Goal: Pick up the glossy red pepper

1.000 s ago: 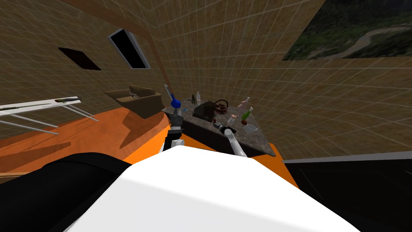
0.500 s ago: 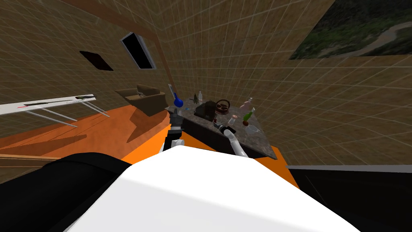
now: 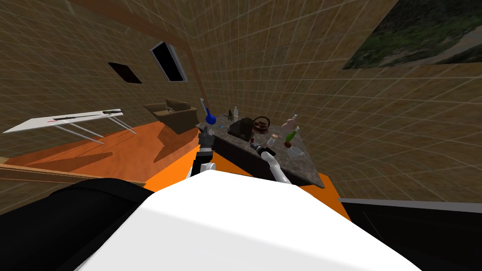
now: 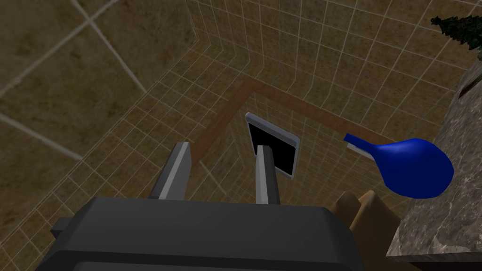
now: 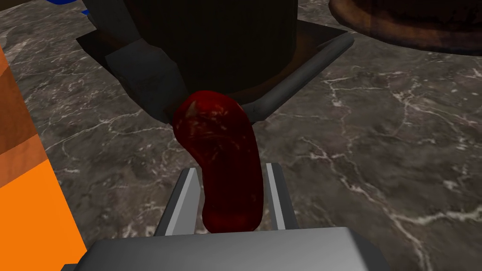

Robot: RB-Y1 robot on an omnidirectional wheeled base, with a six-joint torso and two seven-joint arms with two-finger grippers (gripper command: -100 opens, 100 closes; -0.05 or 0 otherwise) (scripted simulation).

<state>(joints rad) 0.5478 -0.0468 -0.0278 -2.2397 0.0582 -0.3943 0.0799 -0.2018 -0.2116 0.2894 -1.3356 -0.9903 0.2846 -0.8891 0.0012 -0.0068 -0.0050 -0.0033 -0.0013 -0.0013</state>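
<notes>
Red pepper (image 5: 221, 155) lies on the counter (image 5: 376, 141) between the right gripper (image 5: 231, 171)'s parted fingers (image 5: 186, 197).

You have: pepper (image 5: 226, 160), glossy dark red; counter (image 5: 376, 155), marbled grey, white-veined; flask (image 4: 414, 167), plain blue; floor (image 3: 141, 150), orange; walls (image 3: 306, 70), tan grid-tiled.

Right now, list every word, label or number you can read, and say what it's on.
No text can be read.
The pepper, the blue flask and the counter bear none.
Any labels on the bottles are too small to tell.
</notes>
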